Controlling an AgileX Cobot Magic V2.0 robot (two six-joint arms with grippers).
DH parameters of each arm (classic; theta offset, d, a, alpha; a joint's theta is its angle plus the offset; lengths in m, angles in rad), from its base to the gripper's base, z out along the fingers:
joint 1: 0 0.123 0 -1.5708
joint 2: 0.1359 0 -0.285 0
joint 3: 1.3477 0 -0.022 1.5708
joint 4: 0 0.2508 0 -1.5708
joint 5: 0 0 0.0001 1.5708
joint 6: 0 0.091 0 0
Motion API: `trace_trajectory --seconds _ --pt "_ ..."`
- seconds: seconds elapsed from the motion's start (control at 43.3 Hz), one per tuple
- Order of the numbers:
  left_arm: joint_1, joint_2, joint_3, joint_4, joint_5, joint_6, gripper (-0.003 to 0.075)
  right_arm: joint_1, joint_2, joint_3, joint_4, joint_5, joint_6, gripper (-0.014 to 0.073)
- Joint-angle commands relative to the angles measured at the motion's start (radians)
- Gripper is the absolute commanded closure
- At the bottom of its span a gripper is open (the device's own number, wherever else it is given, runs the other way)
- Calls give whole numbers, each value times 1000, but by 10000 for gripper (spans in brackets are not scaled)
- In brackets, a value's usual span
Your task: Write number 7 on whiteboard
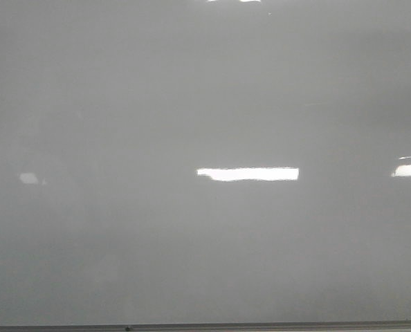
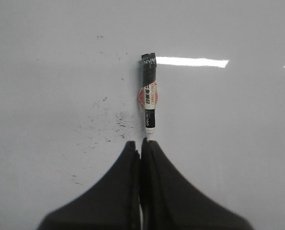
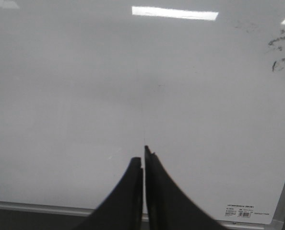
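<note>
The whiteboard point(image 1: 192, 90) fills the front view, pale grey and glossy, with no arm, marker or number 7 showing on it. In the left wrist view a marker point(image 2: 148, 96) with a white labelled body and a black cap lies on the board point(image 2: 229, 143). My left gripper point(image 2: 140, 143) is shut and empty, its tips just short of the marker's near end. My right gripper point(image 3: 143, 155) is shut and empty over a bare part of the board point(image 3: 61, 96). No number 7 shows in any view.
Faint black ink smudges point(image 2: 109, 124) lie beside the marker, and more show in the right wrist view point(image 3: 281, 52). The board's metal edge strip point(image 3: 37, 207) and a small printed label point(image 3: 241, 211) are near my right gripper. Bright glare patches point(image 1: 247, 173) lie on the board.
</note>
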Motion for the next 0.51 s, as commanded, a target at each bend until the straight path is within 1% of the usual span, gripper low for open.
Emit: trace_trajectory --seconds 0.0,0.046,0.092,0.116,0.139,0.185,0.277,0.347,0.393,0.485 --pt "-6 27 -31 -10 -53 15 731 18 13 -25 6 -56 -22 371" --pt "-6 38 -31 -10 -40 34 703 24 13 -25 6 -57 -22 280" --pt "-6 51 -31 -10 -31 39 645 28 13 -25 6 -57 -22 185" --pt "-6 58 -31 -10 -29 44 624 30 13 -25 6 -57 -22 151" --pt "-6 63 -31 -10 -29 50 590 30 13 -25 6 -57 -22 124" --pt "-6 80 -31 -10 -29 54 495 30 13 -25 6 -57 -22 87" --pt "-6 114 -33 -10 -31 75 311 30 13 -25 6 -58 -22 74" --pt "-6 155 -35 -13 -39 75 214 30 13 -25 6 -61 -22 74" --pt "-6 183 -35 -21 -44 75 197 30 13 -25 6 -61 -22 74" --pt "-6 247 -35 -51 -72 75 208 30 13 -25 7 -61 -22 74"
